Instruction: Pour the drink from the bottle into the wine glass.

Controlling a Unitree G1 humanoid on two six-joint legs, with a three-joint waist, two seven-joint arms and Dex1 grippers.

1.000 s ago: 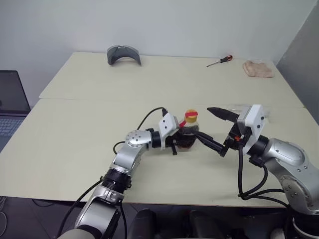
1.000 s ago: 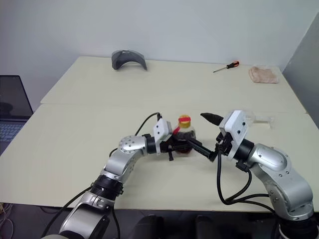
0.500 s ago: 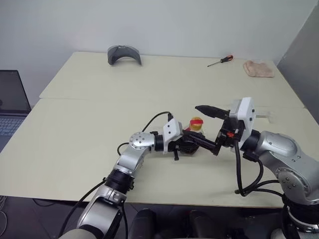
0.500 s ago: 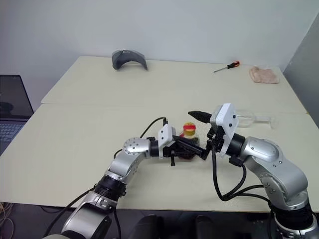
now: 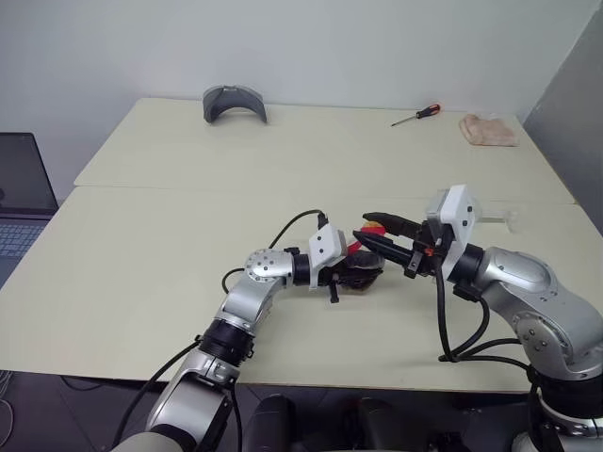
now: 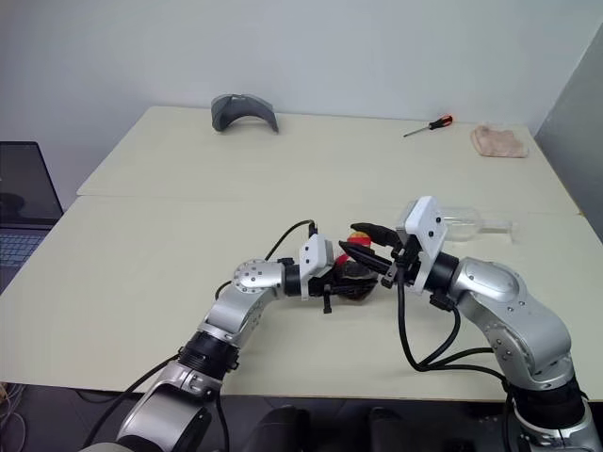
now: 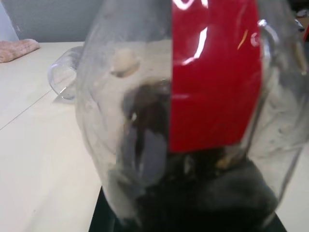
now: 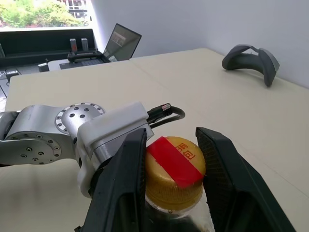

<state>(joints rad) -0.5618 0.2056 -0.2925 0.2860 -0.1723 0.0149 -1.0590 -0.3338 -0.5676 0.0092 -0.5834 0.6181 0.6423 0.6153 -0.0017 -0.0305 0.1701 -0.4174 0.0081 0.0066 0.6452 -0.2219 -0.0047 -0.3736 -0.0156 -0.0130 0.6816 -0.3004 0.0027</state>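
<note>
The small clear plastic bottle (image 5: 358,268) with its bulbous base, red label band and dark brown cola-like drink (image 7: 207,193) in the bottom stands on the near half of the pale cream table (image 5: 170,235), roughly in the middle between the two arms. The left gripper (image 5: 353,273) reaches in from the left, and its black fingers are pinched tight around the bottle's lower body; the left wrist view has the clear wall and red band pressed right up against the camera. The right gripper (image 8: 169,159) comes in from the right at the level of the bottle's top, its two black fingers (image 8: 129,164) standing just beside the yellow cap (image 8: 175,171) on either side, closed in on it, and the cap carries a red strip across its top. The clear stemmed wine glass (image 6: 464,224) lies on its side on the table behind the right arm, to the right of the bottle and apart from it. At the far edge lie a grey curved headset-like object (image 5: 234,101), a red-handled screwdriver (image 5: 415,116) and a crumpled pinkish cloth (image 5: 488,130). A dark laptop (image 5: 21,193) sits off the table on the left.
</note>
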